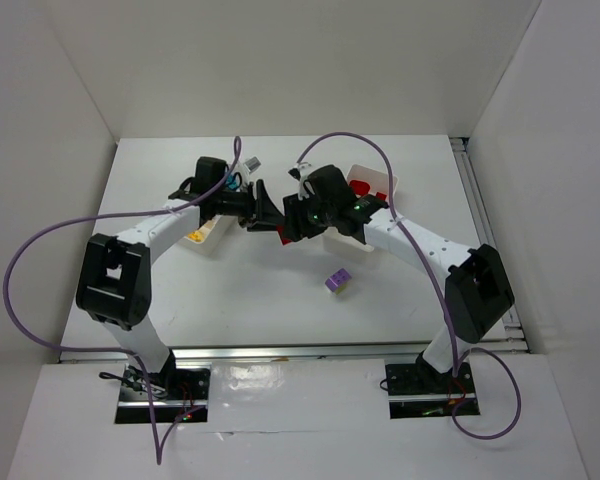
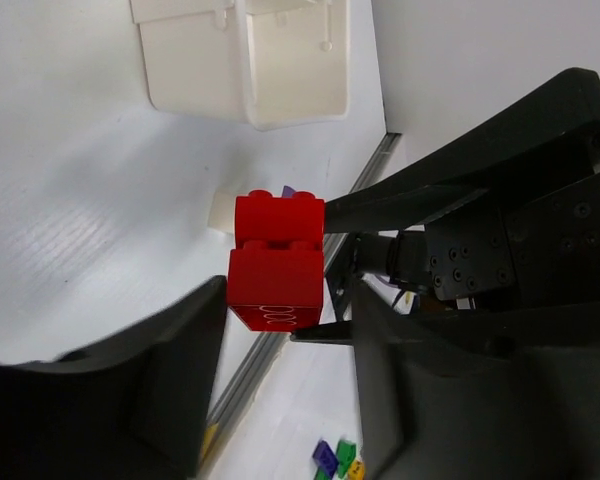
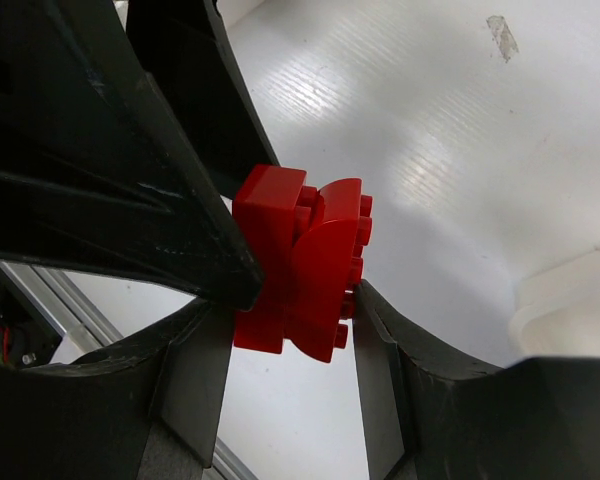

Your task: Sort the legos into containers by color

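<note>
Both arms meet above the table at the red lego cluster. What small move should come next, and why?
Probably the right gripper should open its fingers. Both it and the left gripper seem to clamp the red cluster in mid-air, so the left gripper could then hold it alone.

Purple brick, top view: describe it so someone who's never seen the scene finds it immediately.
On the white table, look nearer the arm bases than where the left tool and right tool clamp the red cluster, slightly right. The purple brick lies there alone on bare tabletop. In the top view it is the only purple piece and the only one in the open.
</note>
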